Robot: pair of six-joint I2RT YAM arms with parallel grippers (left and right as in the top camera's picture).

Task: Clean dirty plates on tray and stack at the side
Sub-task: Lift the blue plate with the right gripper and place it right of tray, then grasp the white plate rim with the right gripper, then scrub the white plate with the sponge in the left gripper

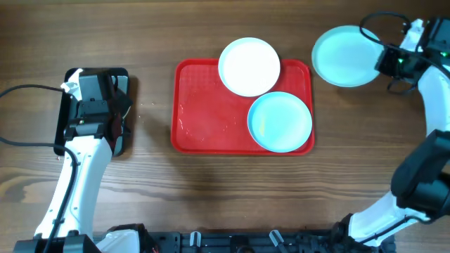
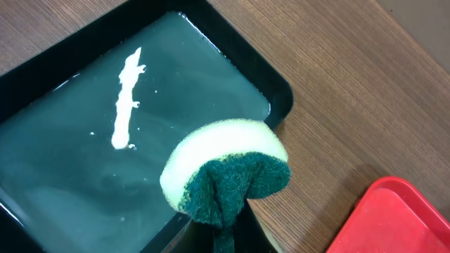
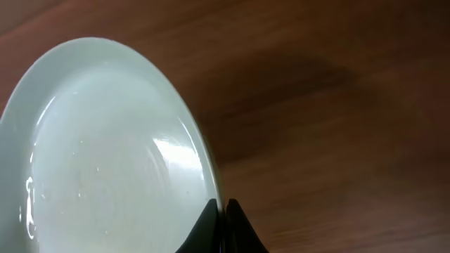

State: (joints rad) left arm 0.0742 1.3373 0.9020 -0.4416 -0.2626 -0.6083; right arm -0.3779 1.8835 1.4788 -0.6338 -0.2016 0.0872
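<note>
My right gripper (image 3: 223, 211) pinches the rim of one aqua plate (image 3: 105, 154) above the table (image 1: 176, 197) beside the red tray (image 1: 204, 112), which carries the white plate (image 1: 249, 67) and other aqua plate (image 1: 280, 121); my left gripper (image 2: 225, 225) clamps a sponge (image 2: 225, 165) over the black tray (image 2: 278, 91).

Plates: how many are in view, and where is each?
3. White plate overlapping the red tray's far rim; aqua plate in its near right corner; second aqua plate right of the tray, in the right pincer. None seems hidden.
</note>
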